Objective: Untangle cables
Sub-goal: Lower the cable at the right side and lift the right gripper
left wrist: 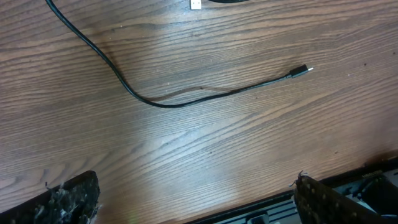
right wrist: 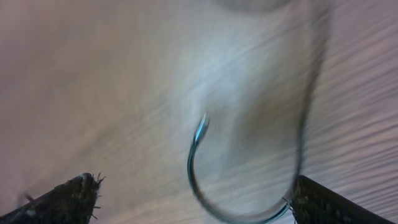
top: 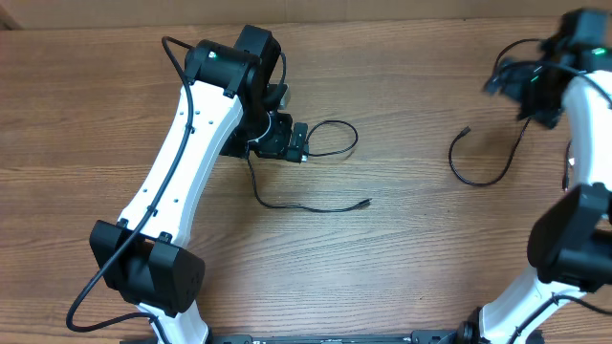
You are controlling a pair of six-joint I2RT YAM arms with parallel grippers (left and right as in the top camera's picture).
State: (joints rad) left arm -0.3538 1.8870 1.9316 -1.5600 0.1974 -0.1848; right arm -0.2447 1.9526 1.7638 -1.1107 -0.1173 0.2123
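Observation:
One thin black cable [top: 306, 204] lies left of centre; its loop sits beside my left gripper [top: 296, 141] and its tail ends in a small plug [top: 367, 202]. In the left wrist view this cable [left wrist: 186, 101] curves across the wood to its plug [left wrist: 301, 70], and a white connector [left wrist: 195, 4] shows at the top edge. My left gripper [left wrist: 193, 182] is open and empty above it. A second black cable [top: 478, 182] lies at the right in a U shape, rising towards my right gripper [top: 514, 86]. In the blurred right wrist view this cable [right wrist: 189, 168] curves between the open fingers [right wrist: 196, 190], close to the right finger.
The wooden table [top: 411, 258] fills the views. The front edge of the table with a black rail [left wrist: 348, 186] shows at the lower right of the left wrist view. The arms' thicker black cables [top: 172, 53] run along the arms.

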